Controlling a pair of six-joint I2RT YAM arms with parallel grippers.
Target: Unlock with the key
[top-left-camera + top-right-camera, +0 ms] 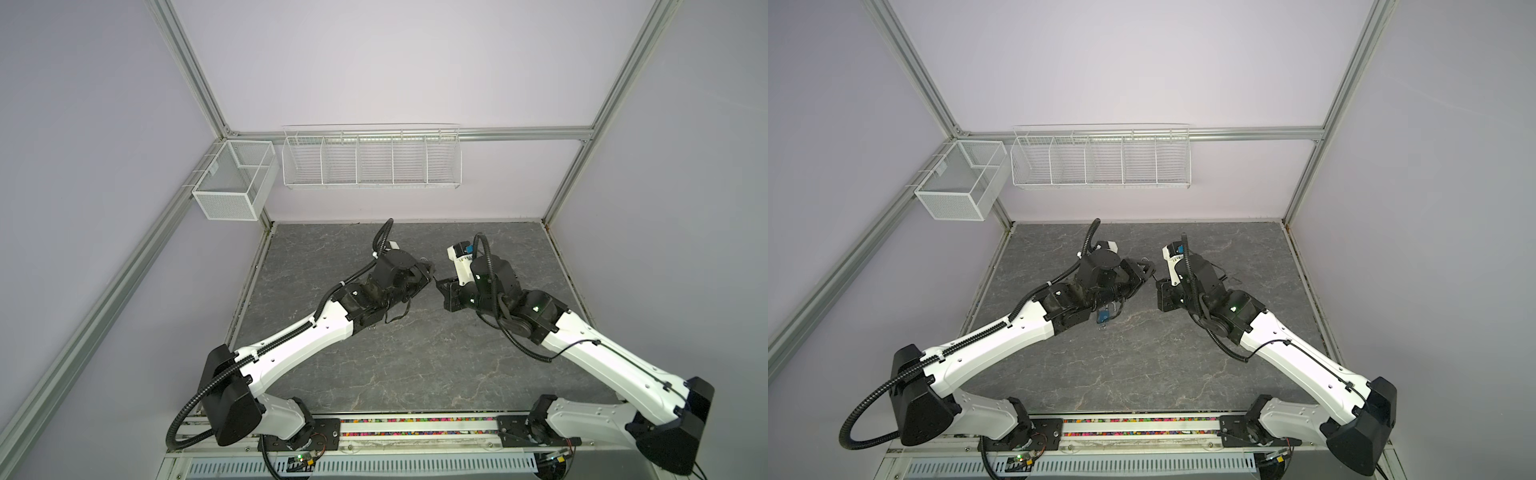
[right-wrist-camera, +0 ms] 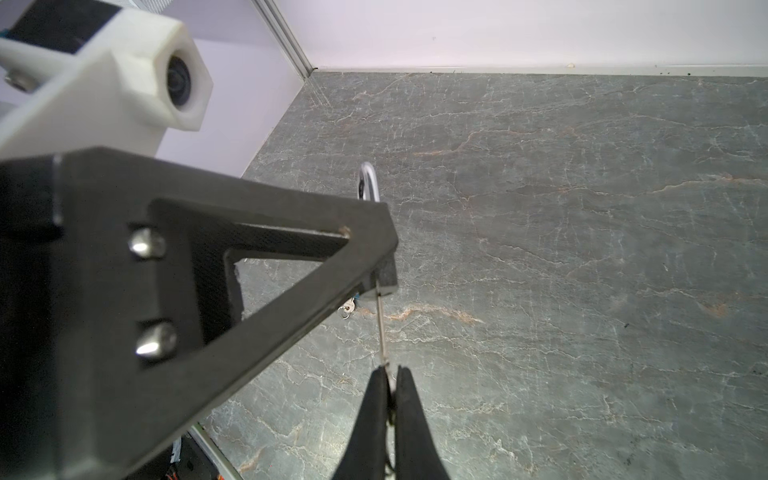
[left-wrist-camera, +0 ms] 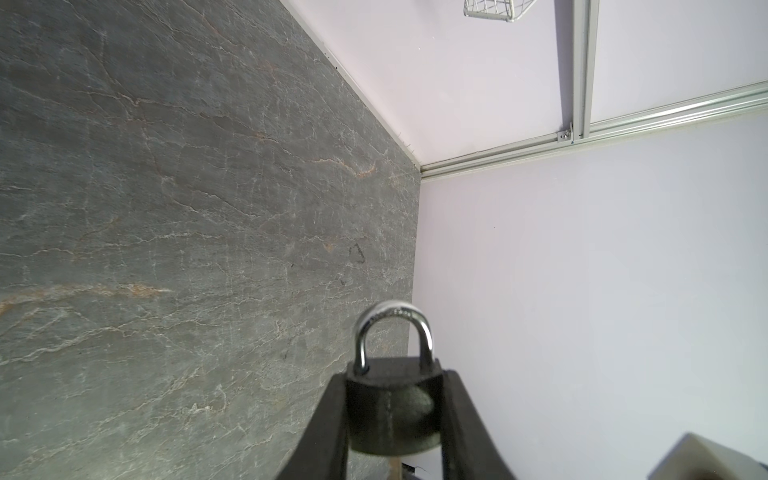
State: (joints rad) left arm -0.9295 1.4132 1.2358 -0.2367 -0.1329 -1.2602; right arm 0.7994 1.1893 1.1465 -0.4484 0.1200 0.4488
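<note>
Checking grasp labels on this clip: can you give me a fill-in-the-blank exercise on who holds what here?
1. The padlock is clamped by the ____.
2. The right gripper is shut on the ____, whose tip meets the padlock's body.
3. The shackle is ____, both legs seated in the body.
Missing words: left gripper; key; closed.

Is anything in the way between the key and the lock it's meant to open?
Nothing visible. The key, pinched in the right gripper, runs straight to the underside of the padlock clamped in the left gripper.
</note>
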